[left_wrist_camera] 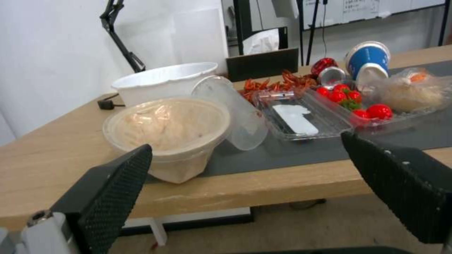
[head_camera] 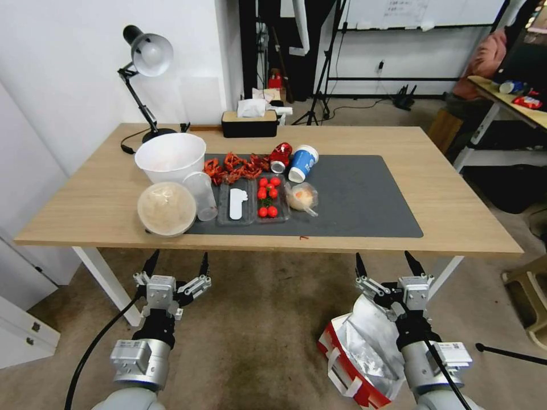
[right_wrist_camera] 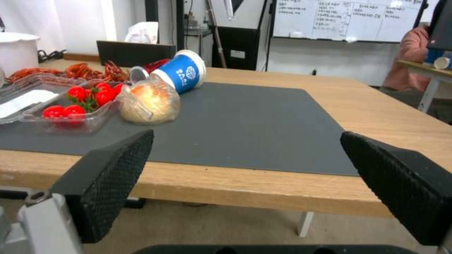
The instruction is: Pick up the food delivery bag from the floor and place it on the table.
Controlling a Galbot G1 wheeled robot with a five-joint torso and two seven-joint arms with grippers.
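**Bag on floor, under right arm**

Food delivery bag (head_camera: 356, 359) on floor (head_camera: 256, 341), at 7 o'clock from right pincer (head_camera: 386, 263), long axis 11-to-5. Right arm nearer. Left pincer (head_camera: 176, 263) off at 9 o'clock. Both pincers spread, empty. Surface (head_camera: 456, 210) at 12 o'clock.

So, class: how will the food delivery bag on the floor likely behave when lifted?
The food delivery bag probably flops: its foil lining looks crumpled and its mouth gapes. It's likely light for its size. Its loose strap handles may swing.
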